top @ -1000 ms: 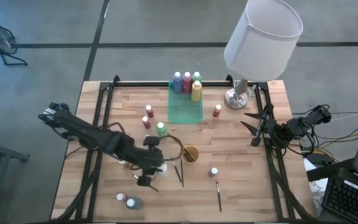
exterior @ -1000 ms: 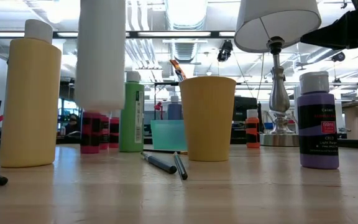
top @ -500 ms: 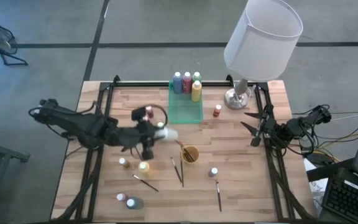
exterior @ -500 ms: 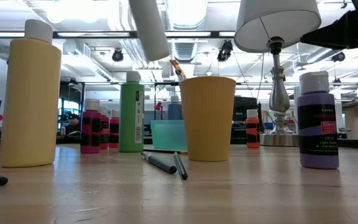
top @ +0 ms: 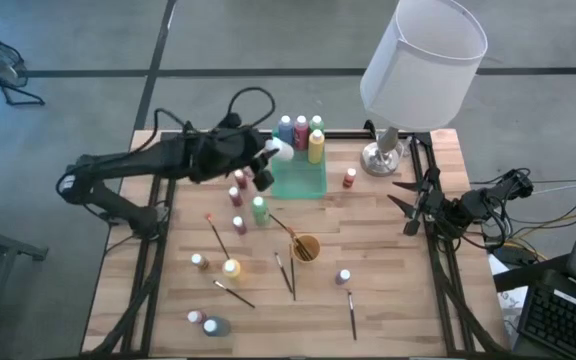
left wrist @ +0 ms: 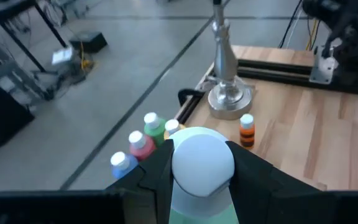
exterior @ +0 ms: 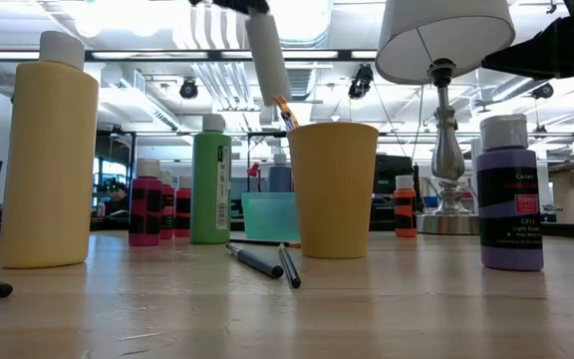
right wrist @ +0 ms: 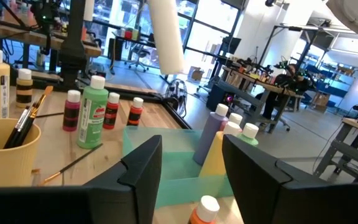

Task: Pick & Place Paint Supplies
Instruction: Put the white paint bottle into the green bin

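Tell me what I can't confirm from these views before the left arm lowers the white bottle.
- Left claw: in the high view its arm hides the grip on the white bottle.
- Green tray: in the left wrist view the bottle hides most of its floor.
- Height over the tray: the low view cuts off the bottle's top.
- Blue bottle: its label is too small to read.

White bottle top cut off by frame edge; label unreadable.

Fifteen paint bottles, five loose paintbrushes, one cup.
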`<state>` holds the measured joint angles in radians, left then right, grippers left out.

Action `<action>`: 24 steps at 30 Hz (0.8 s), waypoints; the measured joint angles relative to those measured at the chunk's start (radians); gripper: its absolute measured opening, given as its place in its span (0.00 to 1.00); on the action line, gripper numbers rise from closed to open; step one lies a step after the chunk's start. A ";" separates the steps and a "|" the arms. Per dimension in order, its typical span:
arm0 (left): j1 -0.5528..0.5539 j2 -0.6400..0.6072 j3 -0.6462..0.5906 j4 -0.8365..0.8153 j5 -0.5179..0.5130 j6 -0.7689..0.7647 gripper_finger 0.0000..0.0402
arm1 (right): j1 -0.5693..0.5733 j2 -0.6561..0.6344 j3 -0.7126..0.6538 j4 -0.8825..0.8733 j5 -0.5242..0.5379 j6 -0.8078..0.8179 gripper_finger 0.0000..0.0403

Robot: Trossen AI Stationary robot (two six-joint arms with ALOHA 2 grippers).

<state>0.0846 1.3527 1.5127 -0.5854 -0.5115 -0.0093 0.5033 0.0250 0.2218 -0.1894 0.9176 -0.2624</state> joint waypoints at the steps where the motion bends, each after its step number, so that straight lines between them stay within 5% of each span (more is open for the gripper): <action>1: 0.021 0.012 0.000 0.010 0.022 -0.004 0.31 | 0.000 0.000 0.000 0.000 0.000 0.000 0.40; 24: 0.251 0.290 0.000 0.187 0.128 -0.054 0.31 | 0.000 0.000 0.000 0.000 0.000 0.000 0.22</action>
<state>0.3358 1.6424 1.5124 -0.3986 -0.3837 -0.0630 0.5034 0.0251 0.2218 -0.1897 0.9176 -0.2623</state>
